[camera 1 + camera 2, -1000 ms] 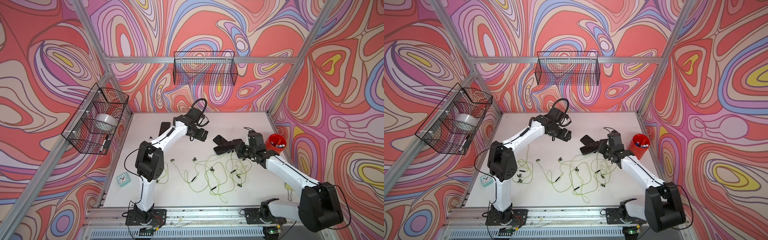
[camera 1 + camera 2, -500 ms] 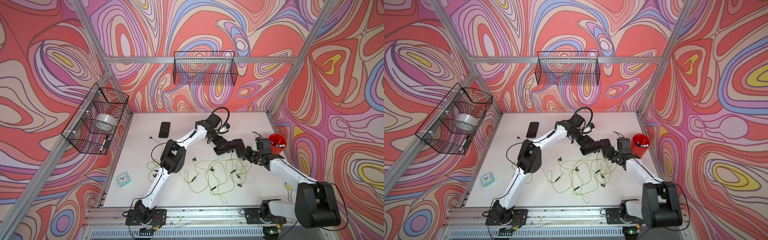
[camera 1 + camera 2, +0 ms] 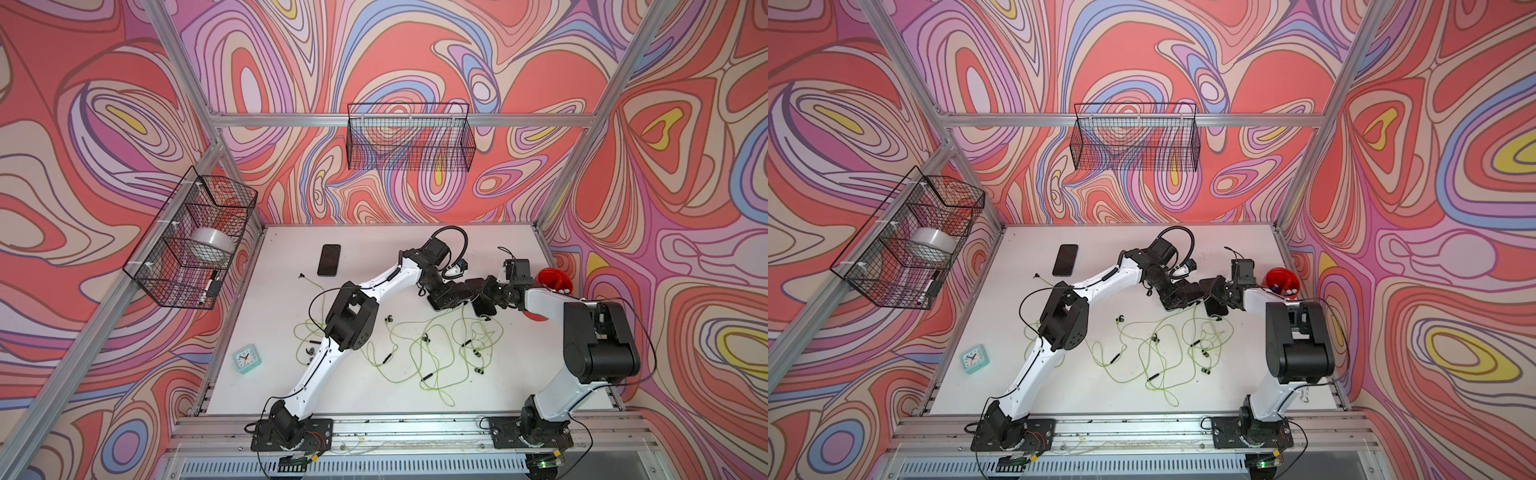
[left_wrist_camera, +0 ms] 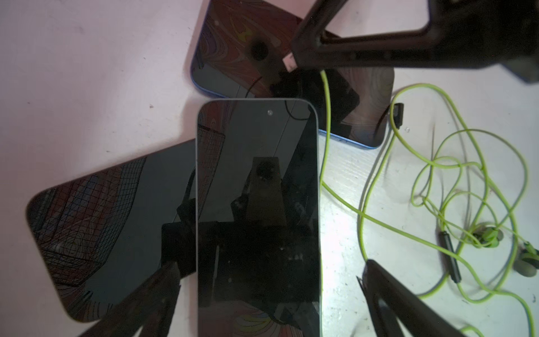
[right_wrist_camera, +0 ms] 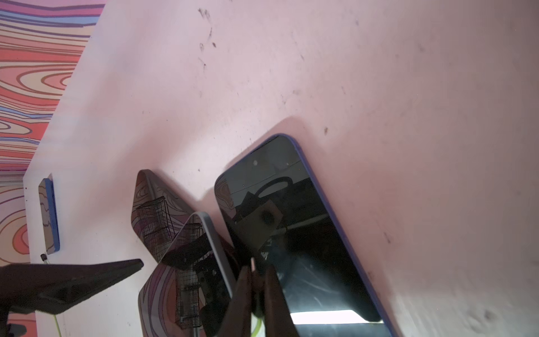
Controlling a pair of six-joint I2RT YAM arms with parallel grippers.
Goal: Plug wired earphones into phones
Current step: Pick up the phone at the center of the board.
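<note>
Glossy black phones [image 4: 256,204] overlapping; L jaws spread, R jaws pinching plug [image 4: 288,62] of yellow-green cord [image 4: 326,122].

Overhead pair; wrists apparently sharing phones [image 4: 256,204]

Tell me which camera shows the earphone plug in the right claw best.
The left wrist view: the earphone plug pokes out of the shut right claw, its yellow-green cord crossing a blue-edged phone. The right wrist view shows only a sliver between the fingers. In both top views it is too small to make out.
</note>
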